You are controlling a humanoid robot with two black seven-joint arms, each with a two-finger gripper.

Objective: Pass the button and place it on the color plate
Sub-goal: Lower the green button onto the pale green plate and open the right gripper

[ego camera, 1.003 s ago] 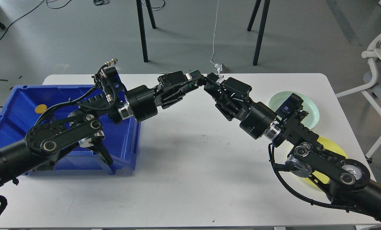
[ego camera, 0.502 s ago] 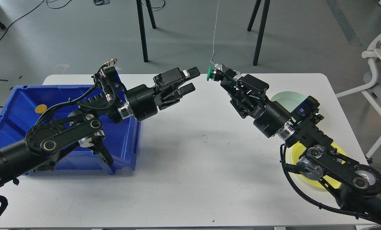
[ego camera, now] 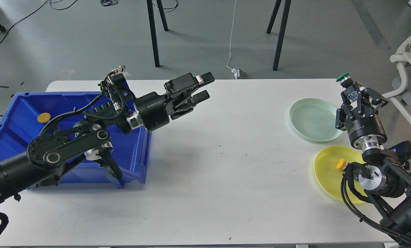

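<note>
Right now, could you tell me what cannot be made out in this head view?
- Blue plastic bin: floor partly hidden behind the left arm.
- Round yellow plate: right side covered by the right arm.
- Green-capped push button in the right hand: body hidden by fingers.
- White chair: cut off by the edge.

no text, label, brand or number can be read anywhere. the black cylindrical wrist housing of the right arm [ego camera: 362,128] carries a short line of small white print, too small to make out. a small coloured sticker on the black two-finger right gripper [ego camera: 353,93] is too blurred to read.
</note>
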